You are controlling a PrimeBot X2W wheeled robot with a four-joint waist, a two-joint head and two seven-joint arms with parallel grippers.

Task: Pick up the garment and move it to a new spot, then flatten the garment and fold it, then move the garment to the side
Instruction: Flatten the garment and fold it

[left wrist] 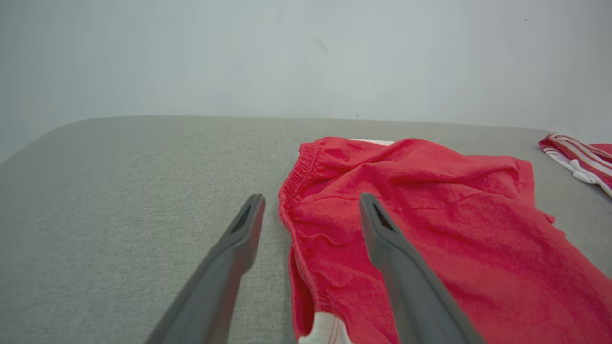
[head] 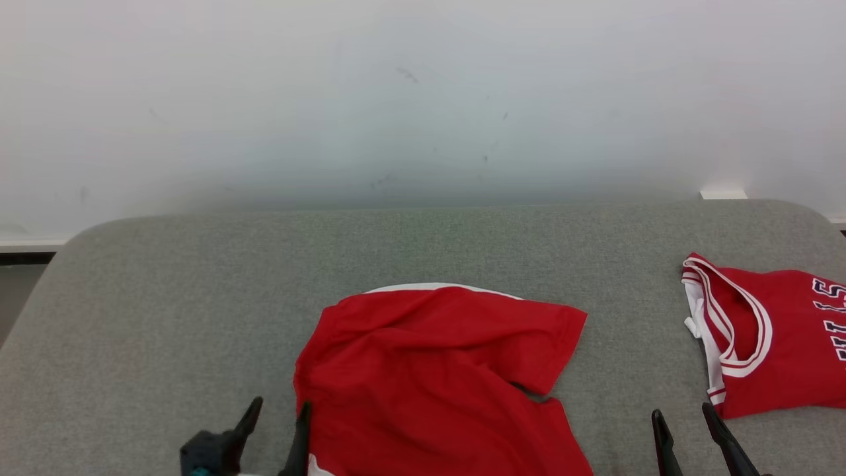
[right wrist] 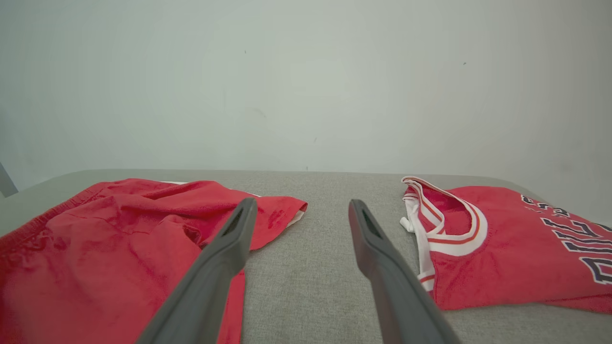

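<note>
The red shorts [head: 429, 370] lie rumpled on the grey table [head: 165, 297], waistband left, legs pointing right. The left gripper [head: 281, 404] and the right gripper [head: 681, 411] are wide open.

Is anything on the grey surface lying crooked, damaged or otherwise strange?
Nothing is damaged or spilled. The red shorts lie rumpled, not flat, with a fold across them and one leg turned over. The red jersey lies apart on the right.

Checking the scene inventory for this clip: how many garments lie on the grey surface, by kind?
Red shorts: 1
Red basketball jersey: 1
Total: 2
</note>
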